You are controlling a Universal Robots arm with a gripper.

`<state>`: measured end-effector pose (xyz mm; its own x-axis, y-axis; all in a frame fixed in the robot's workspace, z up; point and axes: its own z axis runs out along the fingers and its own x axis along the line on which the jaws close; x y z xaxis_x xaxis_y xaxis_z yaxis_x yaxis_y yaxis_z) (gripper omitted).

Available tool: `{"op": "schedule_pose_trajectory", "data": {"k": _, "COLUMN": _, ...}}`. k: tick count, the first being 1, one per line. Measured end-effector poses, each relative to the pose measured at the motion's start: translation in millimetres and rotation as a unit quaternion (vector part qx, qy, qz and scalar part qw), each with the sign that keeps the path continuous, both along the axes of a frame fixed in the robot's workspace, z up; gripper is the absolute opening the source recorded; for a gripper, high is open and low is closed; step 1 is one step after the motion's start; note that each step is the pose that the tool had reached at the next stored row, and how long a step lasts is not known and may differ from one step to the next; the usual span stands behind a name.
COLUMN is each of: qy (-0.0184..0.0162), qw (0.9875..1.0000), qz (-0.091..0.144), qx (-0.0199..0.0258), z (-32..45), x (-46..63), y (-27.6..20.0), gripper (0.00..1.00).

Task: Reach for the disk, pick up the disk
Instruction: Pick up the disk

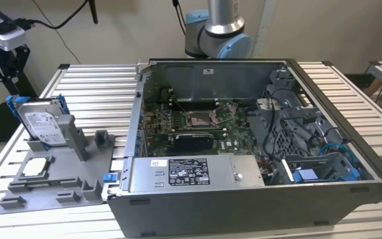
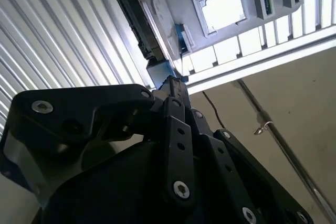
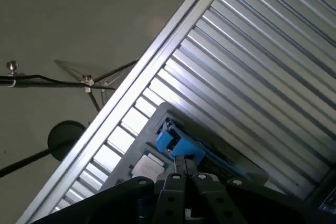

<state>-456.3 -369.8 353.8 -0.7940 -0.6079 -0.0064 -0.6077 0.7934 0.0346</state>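
The disk [image 1: 42,121] is a silver-grey hard drive with a white label and a blue bracket. It stands upright in a grey holder [image 1: 51,184] at the exterior view's left. My black gripper [image 1: 5,62] hangs above and to the left of it, its fingertips very close to it. In the second wrist view the disk [image 2: 137,17] shows edge-on just beyond my gripper [image 2: 172,85]. The disk's blue bracket [image 3: 179,146] lies right past my gripper [image 3: 181,167] in the first wrist view. The fingers meet at the tips and hold nothing.
A small silver square chip [image 1: 35,167] lies flat on the grey holder, near the disk. An open computer case [image 1: 244,209] fills the middle of the slatted metal table [image 1: 91,79], with a blue bay [image 1: 310,175] inside it. The table edge and the floor are close beyond the holder.
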Motion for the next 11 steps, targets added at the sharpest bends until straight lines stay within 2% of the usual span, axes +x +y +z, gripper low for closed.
{"op": "schedule_pose_trajectory", "data": {"k": 6, "qy": 0.0000, "qw": 0.9991, "qz": 0.042, "qx": 0.0000, "z": 0.0, "x": 0.0, "y": 0.0, "gripper": 0.00}}
{"op": "schedule_pose_trajectory", "data": {"k": 11, "qy": 0.0000, "qw": 0.9969, "qz": 0.078, "qx": 0.0000, "z": 0.0, "x": 0.0, "y": 0.0, "gripper": 0.00}}
